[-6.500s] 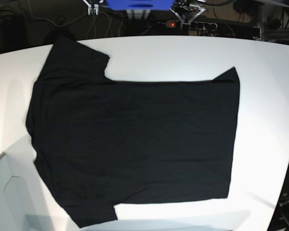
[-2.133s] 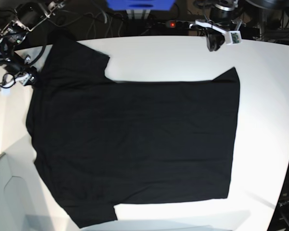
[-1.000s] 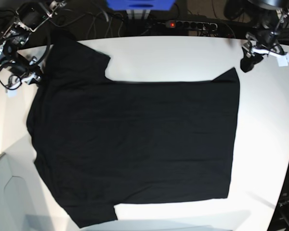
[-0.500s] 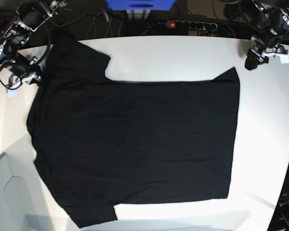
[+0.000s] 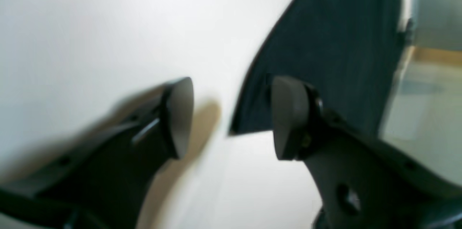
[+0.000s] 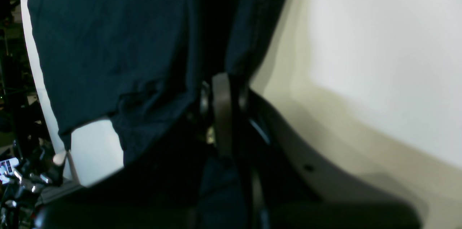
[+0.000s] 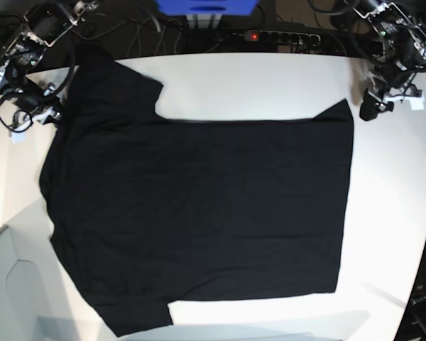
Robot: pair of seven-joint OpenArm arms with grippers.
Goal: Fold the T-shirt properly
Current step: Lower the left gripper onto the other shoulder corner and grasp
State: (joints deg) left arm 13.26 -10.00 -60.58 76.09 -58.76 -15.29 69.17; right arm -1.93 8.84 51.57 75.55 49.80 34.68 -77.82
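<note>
A plain black T-shirt (image 7: 199, 213) lies spread flat across a glossy white surface (image 7: 255, 85), covering most of it in the base view. Its collar end points toward that view's left, its straight hem runs down the right side, and one short sleeve reaches toward the upper left corner while the other lies at the bottom edge.

The left claw (image 7: 369, 110) hangs at the upper right of the base view, just beside the hem's pointed far corner. Its wrist camera shows the two dark fingers (image 5: 178, 113) standing apart with nothing between them, the corner of the fabric lying on the white top just beyond the gap, and a soft shadow under the fingers.

The right claw (image 7: 48, 114) sits at the upper left of the base view, at the shoulder edge of the garment beside the sleeve. In its wrist view the jaws are pressed together on a pinch of black cloth, which hangs in loose folds around them.

The surface has a curved far edge and reflects bright light along its left side. Behind it the room is dark and crowded: tangled cables (image 7: 142, 32), a power strip (image 7: 291, 35) with a small red light, and a blue box (image 7: 207, 7) at the top centre. A pale grey panel (image 7: 7, 291) shows at the lower left corner.
</note>
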